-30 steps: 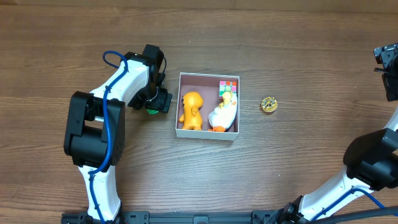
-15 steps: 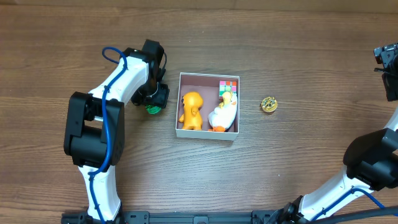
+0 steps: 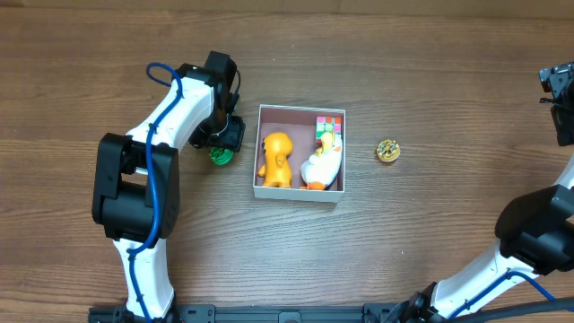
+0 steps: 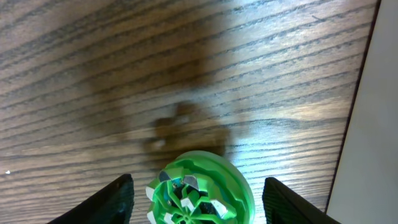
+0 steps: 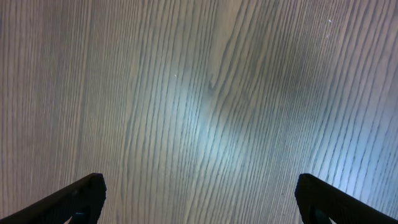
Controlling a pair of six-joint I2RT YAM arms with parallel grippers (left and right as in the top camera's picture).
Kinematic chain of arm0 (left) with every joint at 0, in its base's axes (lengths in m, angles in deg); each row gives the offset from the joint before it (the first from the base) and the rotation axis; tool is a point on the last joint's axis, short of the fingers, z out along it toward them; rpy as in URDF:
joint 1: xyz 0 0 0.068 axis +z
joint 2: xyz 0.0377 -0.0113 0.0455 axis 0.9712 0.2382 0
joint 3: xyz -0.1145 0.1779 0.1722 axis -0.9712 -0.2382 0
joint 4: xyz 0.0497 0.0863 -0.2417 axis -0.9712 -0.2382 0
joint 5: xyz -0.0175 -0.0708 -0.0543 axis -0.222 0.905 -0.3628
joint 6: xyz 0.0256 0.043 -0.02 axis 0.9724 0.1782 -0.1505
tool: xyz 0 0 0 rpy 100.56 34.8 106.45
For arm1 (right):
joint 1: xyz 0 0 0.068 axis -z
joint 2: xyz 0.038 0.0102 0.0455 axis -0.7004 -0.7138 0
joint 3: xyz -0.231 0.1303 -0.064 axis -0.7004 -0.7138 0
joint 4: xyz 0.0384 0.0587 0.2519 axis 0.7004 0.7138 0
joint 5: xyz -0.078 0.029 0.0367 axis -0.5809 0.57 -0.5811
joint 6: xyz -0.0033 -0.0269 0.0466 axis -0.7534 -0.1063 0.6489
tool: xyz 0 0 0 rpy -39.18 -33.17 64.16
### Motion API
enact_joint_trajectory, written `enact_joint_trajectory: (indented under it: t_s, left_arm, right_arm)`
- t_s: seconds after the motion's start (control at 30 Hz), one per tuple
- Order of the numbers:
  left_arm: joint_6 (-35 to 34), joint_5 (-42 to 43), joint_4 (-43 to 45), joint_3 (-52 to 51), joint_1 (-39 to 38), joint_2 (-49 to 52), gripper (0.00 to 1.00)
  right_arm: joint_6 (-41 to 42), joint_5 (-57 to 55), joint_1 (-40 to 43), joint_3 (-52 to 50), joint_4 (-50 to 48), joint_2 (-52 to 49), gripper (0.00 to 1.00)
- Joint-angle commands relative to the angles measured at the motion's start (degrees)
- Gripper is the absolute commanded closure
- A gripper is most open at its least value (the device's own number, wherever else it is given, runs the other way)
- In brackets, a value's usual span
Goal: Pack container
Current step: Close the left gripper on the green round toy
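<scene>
The container (image 3: 256, 152), a shallow white-walled box with a pink inside, sits mid-table. In it lie an orange toy (image 3: 276, 159), a white and yellow duck-like toy (image 3: 323, 161) and a multicoloured cube (image 3: 330, 123). Just left of the box a green round toy (image 3: 221, 155) lies on the wood. My left gripper (image 3: 224, 139) hangs over it. In the left wrist view the green toy (image 4: 199, 190) sits between the open fingers of my left gripper (image 4: 198, 200), with a gap on each side. The box's white wall (image 4: 373, 124) is at the right. My right gripper (image 5: 199, 199) is open over bare wood.
A small round gold-coloured object (image 3: 387, 150) lies on the table to the right of the box. The right arm (image 3: 560, 94) stands at the far right edge. Brown wood grain surrounds the box.
The left gripper has shifted slightly toward the far side of the table, so more of the green toy shows below it. The right arm and the box contents have not moved.
</scene>
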Motion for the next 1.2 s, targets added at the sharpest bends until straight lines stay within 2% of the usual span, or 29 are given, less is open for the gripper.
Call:
enact_joint_trajectory:
  t_s: [0.0,0.5,0.9,1.17]
  left_arm:
    - [-0.5,-0.4,-1.3,1.2,0.1,0.7,0.33]
    - [-0.6,0.1,-3.0,0.3,0.1,0.7,0.32]
    - [-0.6,0.1,-3.1,0.3,0.1,0.7,0.41]
    - [-0.6,0.1,-3.0,-0.7,0.1,0.8,0.34]
  right_arm:
    - [-0.4,-0.6,0.1,0.0,0.0,0.0,0.00]
    - [-0.4,-0.6,0.1,0.0,0.0,0.0,0.00]
    - [-0.4,-0.6,0.1,0.0,0.0,0.0,0.00]
    - [-0.4,-0.6,0.1,0.0,0.0,0.0,0.00]
